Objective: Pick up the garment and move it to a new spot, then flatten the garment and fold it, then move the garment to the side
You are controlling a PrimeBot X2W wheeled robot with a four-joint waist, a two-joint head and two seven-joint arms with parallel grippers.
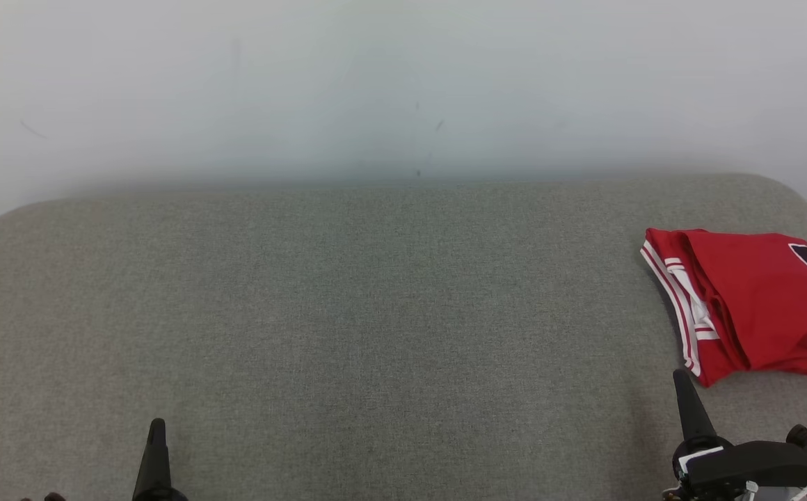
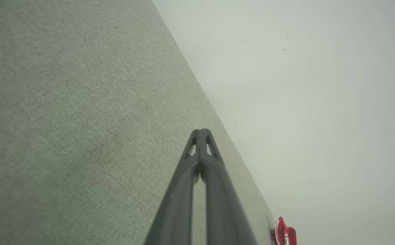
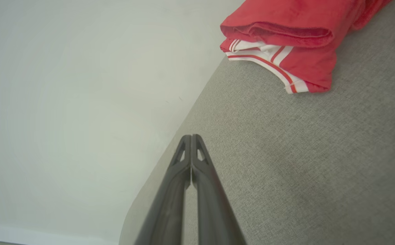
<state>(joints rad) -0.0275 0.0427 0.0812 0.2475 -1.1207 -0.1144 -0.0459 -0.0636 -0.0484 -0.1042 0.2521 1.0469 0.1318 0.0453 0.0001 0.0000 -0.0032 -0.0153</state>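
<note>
Neatly folded, the red fabric jersey with white-striped trim [image 1: 751,299] lay at the right edge of the grey cloth-covered table top. Just beside it, the right gripper [image 1: 682,379] was closed and empty; the left gripper [image 1: 157,428], well apart, likewise.

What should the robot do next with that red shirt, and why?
Probably just draw the right gripper back to rest: the red garment already lies folded at the right edge of the grey surface, and that gripper and the left gripper are shut, holding nothing.
</note>
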